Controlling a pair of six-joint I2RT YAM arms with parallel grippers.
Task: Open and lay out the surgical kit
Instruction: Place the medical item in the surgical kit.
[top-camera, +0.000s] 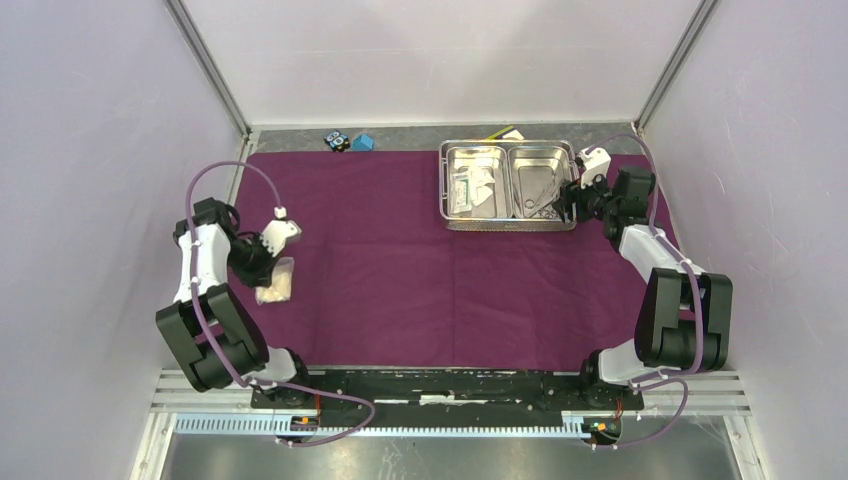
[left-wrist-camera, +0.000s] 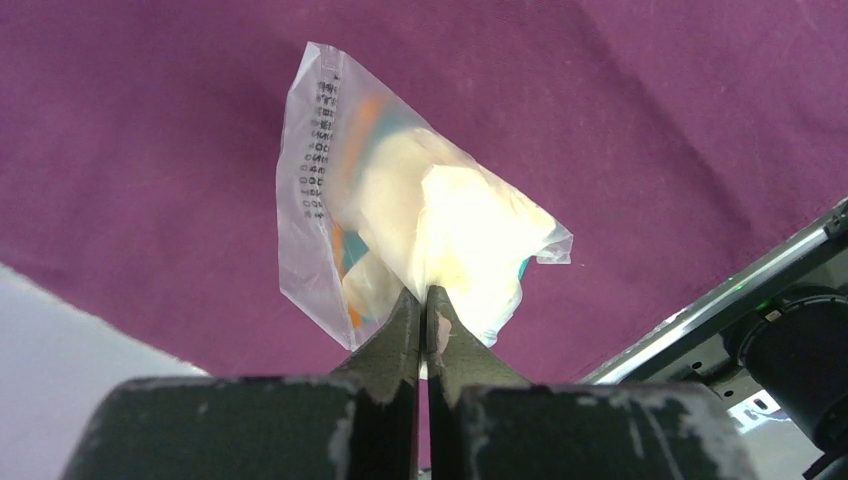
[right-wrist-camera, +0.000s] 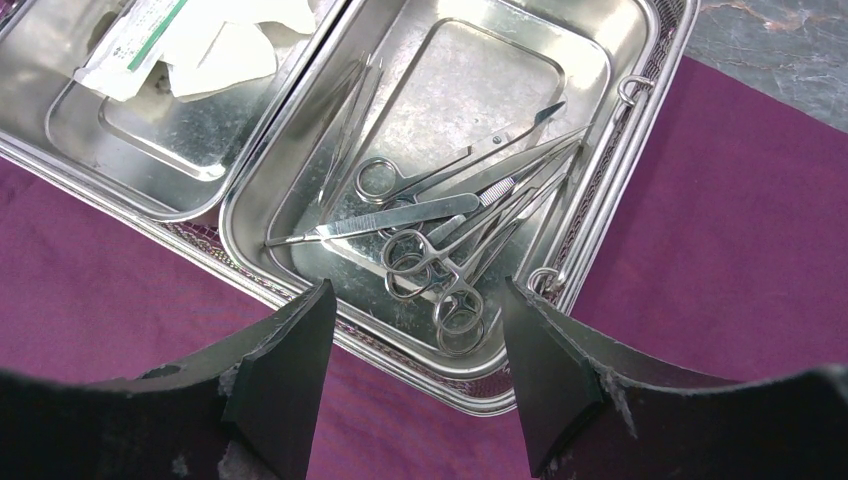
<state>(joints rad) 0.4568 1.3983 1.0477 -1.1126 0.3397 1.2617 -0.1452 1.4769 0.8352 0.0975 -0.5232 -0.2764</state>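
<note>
Our left gripper (left-wrist-camera: 428, 295) pinches a clear plastic gauze packet (left-wrist-camera: 400, 200) — right gripper (right-wrist-camera: 415, 300) gapes over the shiny steel tray (right-wrist-camera: 480, 90) at one o'clock.

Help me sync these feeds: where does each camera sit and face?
Top: fixed above and behind the arms, looking down on them, the cloth and tray.
Left wrist: on that arm, looking along the left gripper, shut on a packet.
Right wrist: on that arm, looking down past the open right gripper at clamps in the tray.
Shared: top and right wrist show the tray; top and left wrist, the packet.
</note>
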